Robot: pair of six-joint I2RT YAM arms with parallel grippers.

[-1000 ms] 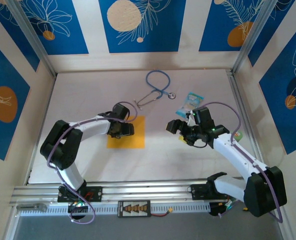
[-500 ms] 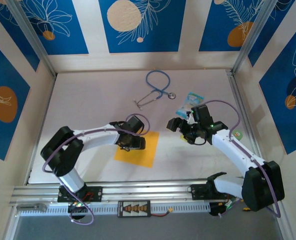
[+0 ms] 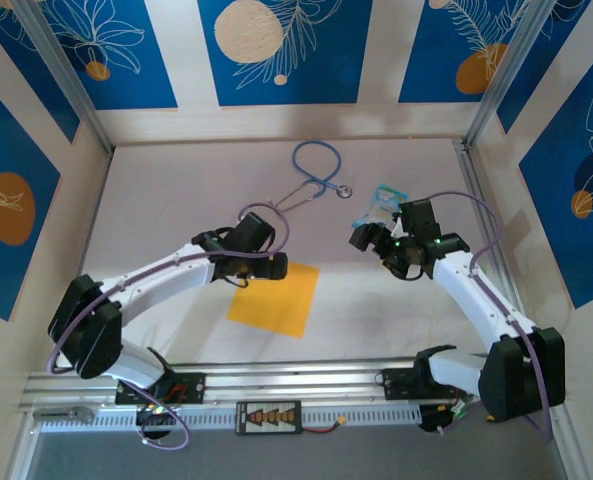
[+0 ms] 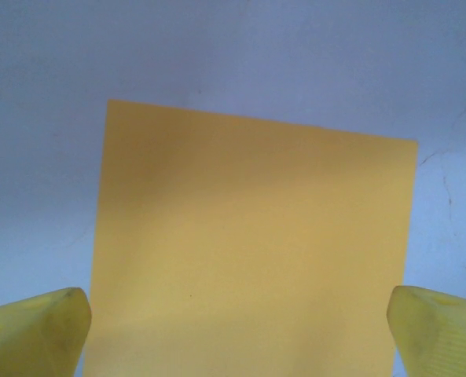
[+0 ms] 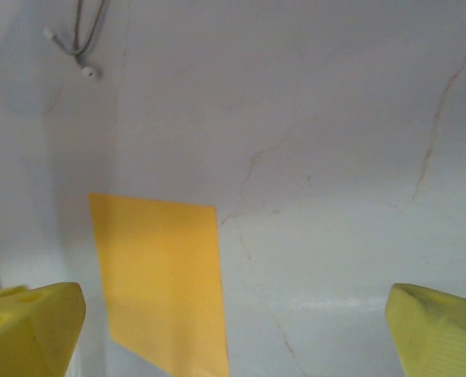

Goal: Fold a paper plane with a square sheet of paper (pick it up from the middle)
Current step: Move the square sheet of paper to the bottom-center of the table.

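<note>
The square sheet of paper is plain orange-yellow. It lies flat and unfolded on the white table, turned slightly, near the front middle. My left gripper hovers over the sheet's far edge, open, with nothing between its fingers. In the left wrist view the sheet spans the gap of the left gripper, and a yellow fingertip shows at each lower corner. My right gripper stands open to the right of the sheet, apart from it. The right wrist view has the sheet at lower left. The paper plane is out of view.
A blue stethoscope lies at the back middle of the table, its end also in the right wrist view. A light-blue printed packet sits just behind the right gripper. The arms' mounting rail runs along the near edge.
The sheet slid toward the near right with the left gripper, which then opened wider and drew back over its far edge. The right gripper shifted slightly right and back.
</note>
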